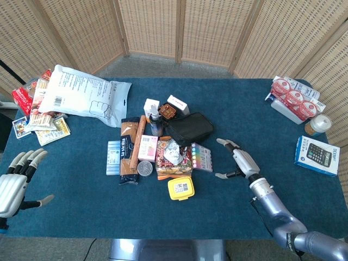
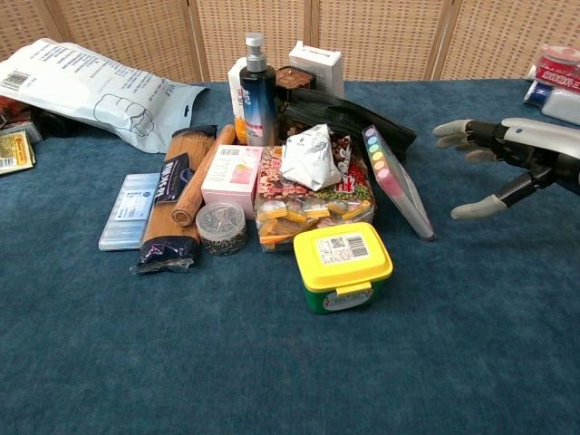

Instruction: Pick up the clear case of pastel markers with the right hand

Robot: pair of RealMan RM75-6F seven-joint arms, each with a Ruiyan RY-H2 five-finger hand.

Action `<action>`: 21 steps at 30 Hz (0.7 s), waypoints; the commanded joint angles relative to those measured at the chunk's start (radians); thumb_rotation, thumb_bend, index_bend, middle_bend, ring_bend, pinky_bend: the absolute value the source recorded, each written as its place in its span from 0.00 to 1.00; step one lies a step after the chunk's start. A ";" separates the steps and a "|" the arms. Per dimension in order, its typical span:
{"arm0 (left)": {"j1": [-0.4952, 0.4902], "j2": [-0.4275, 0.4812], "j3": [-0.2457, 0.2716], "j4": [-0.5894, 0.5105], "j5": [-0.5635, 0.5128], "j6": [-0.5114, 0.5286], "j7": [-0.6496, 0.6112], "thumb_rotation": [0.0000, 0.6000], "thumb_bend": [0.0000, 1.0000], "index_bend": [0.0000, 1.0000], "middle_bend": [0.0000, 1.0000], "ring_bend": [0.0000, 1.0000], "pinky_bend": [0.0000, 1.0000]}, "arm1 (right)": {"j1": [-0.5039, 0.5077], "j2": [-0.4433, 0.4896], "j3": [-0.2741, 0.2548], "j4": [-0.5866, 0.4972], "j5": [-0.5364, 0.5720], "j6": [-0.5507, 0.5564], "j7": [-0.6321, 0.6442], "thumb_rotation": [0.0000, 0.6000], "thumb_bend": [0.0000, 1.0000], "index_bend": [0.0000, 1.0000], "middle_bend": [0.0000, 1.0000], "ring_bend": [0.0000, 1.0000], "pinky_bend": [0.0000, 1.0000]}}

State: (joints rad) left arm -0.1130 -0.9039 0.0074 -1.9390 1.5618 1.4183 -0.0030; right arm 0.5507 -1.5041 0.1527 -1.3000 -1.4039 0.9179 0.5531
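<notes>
1. The marker case (image 1: 201, 157) (image 2: 395, 180) lies at frame centre, at the right edge of the pile, beside the black pouch (image 1: 188, 129).
2. The right hand (image 1: 237, 161) (image 2: 507, 156) hovers right of the case, fingers spread, holding nothing.
3. The left hand (image 1: 15, 182) is at lower left, fingers spread, empty.

A staged test room for a robot, not a home or shop; woven wicker screens (image 1: 179, 27) wall off the back and sides; the surface (image 1: 244, 114) wears one blue cloth; groceries, stationery and toiletries lie mixed together, such as pasta (image 1: 129, 152), a spray bottle (image 2: 255, 91), a calculator (image 1: 317, 155) and a mailer bag (image 1: 81, 92); grey carpet (image 1: 163, 65) shows beyond.
</notes>
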 commanded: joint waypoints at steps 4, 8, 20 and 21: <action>-0.002 0.000 -0.001 0.002 -0.005 -0.004 -0.002 1.00 0.01 0.00 0.00 0.00 0.00 | 0.023 -0.046 0.012 0.034 0.024 -0.018 -0.001 1.00 0.00 0.00 0.00 0.00 0.00; -0.003 0.001 -0.002 0.003 -0.010 -0.005 -0.003 1.00 0.01 0.00 0.00 0.00 0.00 | 0.033 -0.065 0.016 0.045 0.028 -0.019 -0.001 1.00 0.00 0.00 0.00 0.00 0.00; -0.008 -0.003 -0.003 0.005 -0.018 -0.014 0.004 1.00 0.00 0.00 0.00 0.00 0.00 | 0.055 -0.094 0.027 0.045 0.038 -0.020 0.002 1.00 0.00 0.00 0.00 0.00 0.00; -0.008 -0.004 -0.003 0.005 -0.018 -0.014 0.004 1.00 0.00 0.00 0.00 0.00 0.00 | 0.057 -0.096 0.028 0.043 0.039 -0.021 0.000 1.00 0.00 0.00 0.00 0.00 0.00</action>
State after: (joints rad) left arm -0.1212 -0.9074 0.0046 -1.9338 1.5435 1.4037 0.0008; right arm 0.6073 -1.5993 0.1803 -1.2563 -1.3649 0.8973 0.5537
